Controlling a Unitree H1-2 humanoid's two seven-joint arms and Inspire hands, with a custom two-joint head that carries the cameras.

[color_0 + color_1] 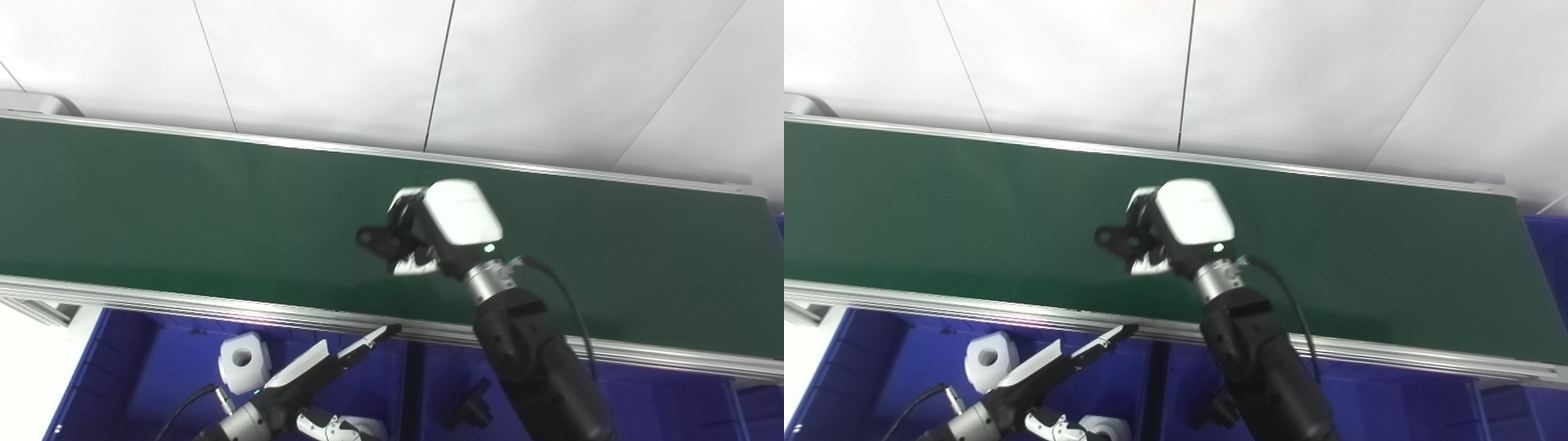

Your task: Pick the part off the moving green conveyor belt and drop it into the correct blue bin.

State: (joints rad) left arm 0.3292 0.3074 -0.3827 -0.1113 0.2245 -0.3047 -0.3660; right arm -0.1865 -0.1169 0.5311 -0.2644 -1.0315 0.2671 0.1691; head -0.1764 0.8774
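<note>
My right hand (438, 223) hangs over the middle of the green conveyor belt (184, 208), fingers curled around a small black part (375, 239) whose ring-shaped end sticks out to the left. The part looks lifted just off the belt. My left hand (318, 367) is low at the bottom, over the left blue bin (165, 361), with its fingers stretched out and apart, holding nothing.
The left bin holds white blocks with a round hole (244, 361). The middle blue bin (643, 398) holds a black part (468, 409). A silver rail (184, 304) runs along the belt's near edge. Another blue bin (1546, 239) shows at the far right.
</note>
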